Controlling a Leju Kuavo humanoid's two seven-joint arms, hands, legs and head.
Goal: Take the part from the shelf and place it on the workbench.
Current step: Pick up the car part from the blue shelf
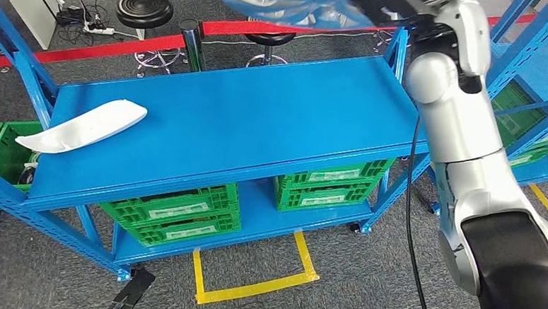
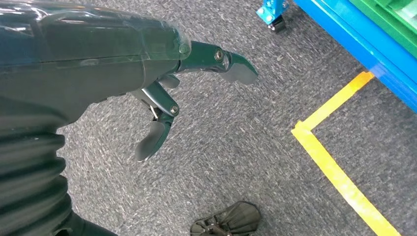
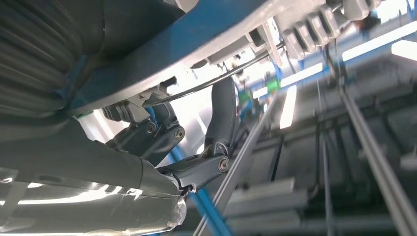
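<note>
I see a bright blue workbench (image 1: 245,117) with a plain white part (image 1: 81,127) at its left end in the head view, green lattice-walled crates (image 1: 172,213) with pale labels underneath, and yellow tape (image 1: 254,284) squared on speckled grey carpet (image 1: 334,299) at the bottom. A red barrier strip (image 1: 157,42) crosses the upper frame beside a black stool (image 1: 145,10). My right arm (image 1: 468,172) is silver with a black band; my left hand (image 2: 162,98) is dark grey.

Painted blue metal workbench (image 1: 245,117) looks smooth; white part (image 1: 81,127) glossy plastic; carpet floor (image 2: 246,137) rough, grey.
</note>
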